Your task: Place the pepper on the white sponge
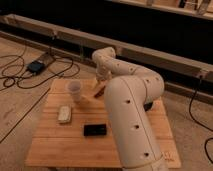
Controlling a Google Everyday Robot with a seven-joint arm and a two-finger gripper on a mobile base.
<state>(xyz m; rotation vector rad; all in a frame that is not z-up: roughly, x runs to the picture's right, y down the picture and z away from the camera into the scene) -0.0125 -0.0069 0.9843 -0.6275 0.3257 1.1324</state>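
Observation:
The pepper point(99, 92) is a small reddish-brown item lying on the wooden table point(60, 145), near its far edge. The gripper point(102, 81) hangs at the end of the white arm point(125, 100), just above the pepper's far end; I cannot tell if it touches it. The white sponge point(65, 114) is an off-white block lying on the table to the left, in front of the cup, well apart from the gripper.
A pale cup point(75, 90) stands just left of the pepper. A black flat rectangle point(95, 130) lies on the table in front of the sponge's right. The arm's thick body covers the table's right side. Cables and a black box point(36, 66) lie on the floor at the left.

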